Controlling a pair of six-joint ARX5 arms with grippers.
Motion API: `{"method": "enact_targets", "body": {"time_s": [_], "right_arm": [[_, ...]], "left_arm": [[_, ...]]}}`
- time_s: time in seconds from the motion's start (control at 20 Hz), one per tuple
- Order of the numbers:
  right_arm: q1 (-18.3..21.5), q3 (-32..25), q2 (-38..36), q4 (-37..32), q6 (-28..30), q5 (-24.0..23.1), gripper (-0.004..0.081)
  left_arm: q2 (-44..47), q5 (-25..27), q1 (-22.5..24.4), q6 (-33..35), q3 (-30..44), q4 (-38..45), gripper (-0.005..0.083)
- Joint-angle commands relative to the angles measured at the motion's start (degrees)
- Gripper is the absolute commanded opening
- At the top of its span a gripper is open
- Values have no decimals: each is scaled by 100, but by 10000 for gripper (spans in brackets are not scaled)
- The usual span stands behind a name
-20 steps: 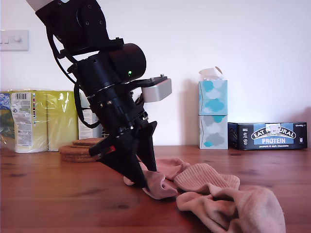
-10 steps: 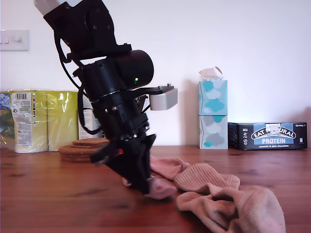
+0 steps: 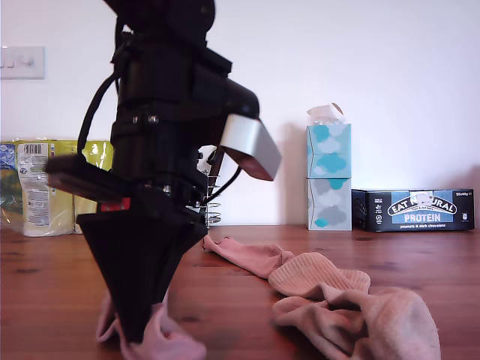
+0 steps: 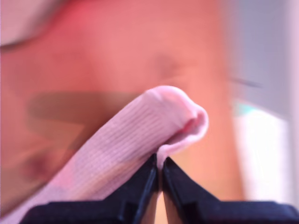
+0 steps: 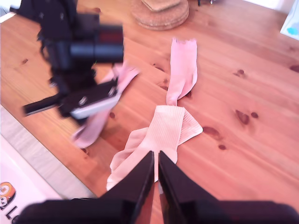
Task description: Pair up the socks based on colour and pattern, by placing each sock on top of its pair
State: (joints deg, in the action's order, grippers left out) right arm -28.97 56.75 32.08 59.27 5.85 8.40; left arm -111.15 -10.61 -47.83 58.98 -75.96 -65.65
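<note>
Four socks in all: two rose-pink, two peachy-beige. One rose-pink sock pinched in my first gripper, jaws pressed together on a fold of the ribbed fabric, the rest drooping beside the tips. Same sock low at the exterior view's left, bunched on the wooden table under the black tips. Second rose-pink sock flat and stretched out on the table, apart from the held one, its far end toward the stack of cork mats. Two peachy-beige socks in an overlapping heap, touching the near end of the flat pink one; in the exterior view, toward the right and front.

Two tissue boxes stacked at the wall, one protein bar box beside them.

Cork mats cut off by the picture's edge in the second wrist view and hidden behind the arm in the exterior view; number not clear. Background of the first wrist view too blurred to read.

First arm steep, nearly upright, gripper pointing straight down at the table. My second gripper high above the beige heap, looking down, jaws closed together with nothing between them.
</note>
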Motion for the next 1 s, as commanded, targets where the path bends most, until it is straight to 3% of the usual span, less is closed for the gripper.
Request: {"method": "enact_targets", "body": {"time_s": [0.0,0.05,0.2,0.25,0.45,0.6,0.65,0.75,0.85,0.95], "right_arm": [[-26,-83,-26,-92,20,7,-13],[-26,-81,-26,-120,20,15,-13],[-26,-83,-26,-177,11,26,-13],[-26,-83,-26,-173,2,35,-13],[-26,-83,-26,-175,4,70,-13],[-28,-83,-26,-192,4,72,-13],[-28,-83,-26,-195,4,70,-13],[-26,-83,-22,-195,7,63,-13],[-26,-83,-9,-190,9,31,-13],[-26,-96,-9,-199,20,-7,-13]], "left_arm": [[-17,-28,-109,-7,52,-98,-7],[-17,-26,-151,-9,52,-42,50],[-17,105,-205,-52,52,94,363],[-15,256,-214,-118,50,76,419],[269,811,-203,-684,0,-35,465],[566,708,11,-1268,-44,151,391],[586,627,173,-1582,-44,160,305],[584,402,570,-2479,-33,146,11],[592,-17,927,-3117,-11,339,-23],[686,-44,1196,-3663,48,935,-23]]}}
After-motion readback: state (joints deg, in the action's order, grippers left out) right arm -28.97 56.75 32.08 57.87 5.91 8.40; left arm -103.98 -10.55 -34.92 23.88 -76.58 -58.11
